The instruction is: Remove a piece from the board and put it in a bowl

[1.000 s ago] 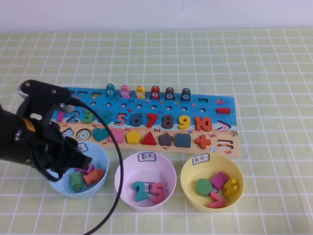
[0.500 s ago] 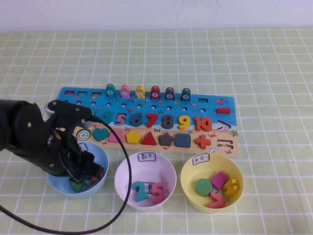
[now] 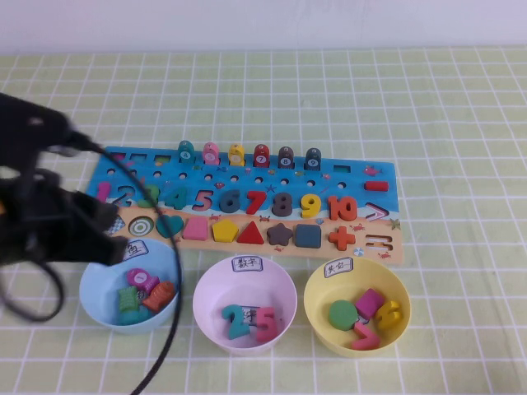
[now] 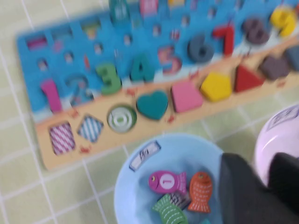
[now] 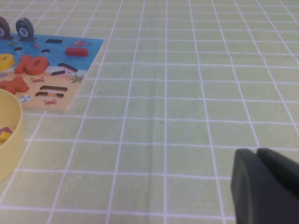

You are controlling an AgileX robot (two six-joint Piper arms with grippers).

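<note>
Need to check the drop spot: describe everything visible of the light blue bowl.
The light blue bowl is round, smooth, plastic-looking, and stands upright on the green checked cloth just in front of the board's left end, beside the pink bowl. A white handwritten label sits on its rim. Inside lie pink, orange, green and teal fish pieces. The left claw hangs above its edge.

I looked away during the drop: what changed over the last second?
The left arm's left gripper dipped into the light blue bowl, then rose clear, leaving a teal piece under the other fish. Right gripper, board and other bowls stayed put.
</note>
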